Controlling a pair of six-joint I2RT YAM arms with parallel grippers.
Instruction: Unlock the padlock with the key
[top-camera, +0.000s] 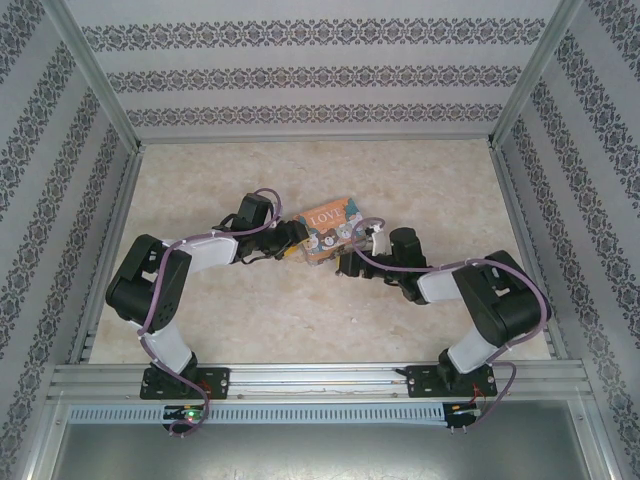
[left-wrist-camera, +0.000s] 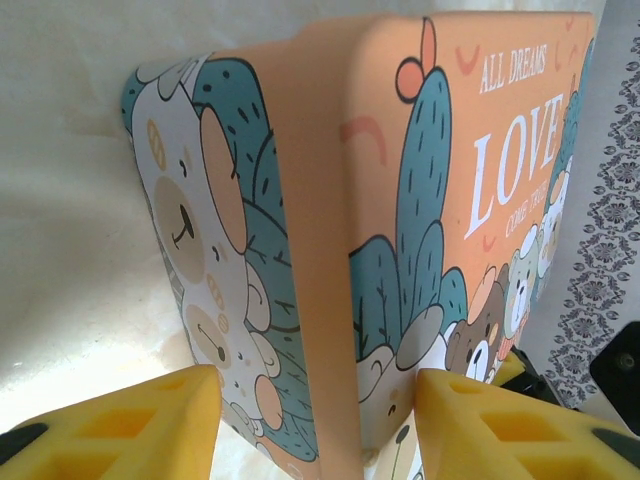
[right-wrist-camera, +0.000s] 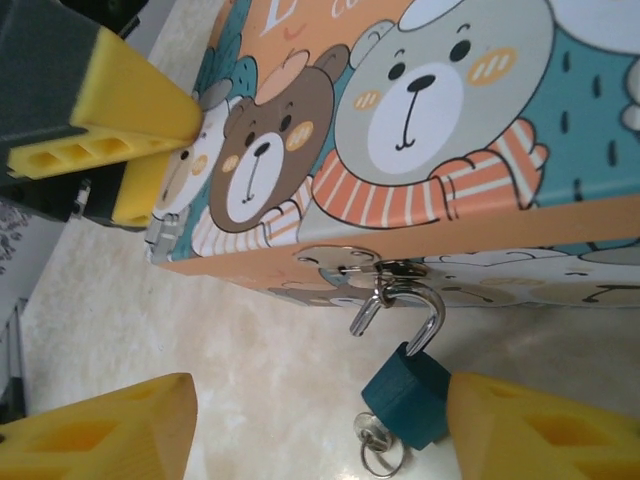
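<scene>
Right gripper (right-wrist-camera: 320, 425) wide open, empty — padlock (right-wrist-camera: 405, 395) hangs straight down between its fingers from the box (right-wrist-camera: 450, 150) latch (right-wrist-camera: 340, 262), nearer the right finger (right-wrist-camera: 540, 430), key (right-wrist-camera: 378, 445) in its underside. Left gripper (left-wrist-camera: 318, 400) clamps the box corner.

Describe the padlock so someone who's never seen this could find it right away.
Find the cartoon LOVE box mid-table. From the metal hasp on its side hangs the padlock: tiny, dark teal body, thin silvery shackle, key beneath, the only plain-coloured piece against the printed bears.
</scene>
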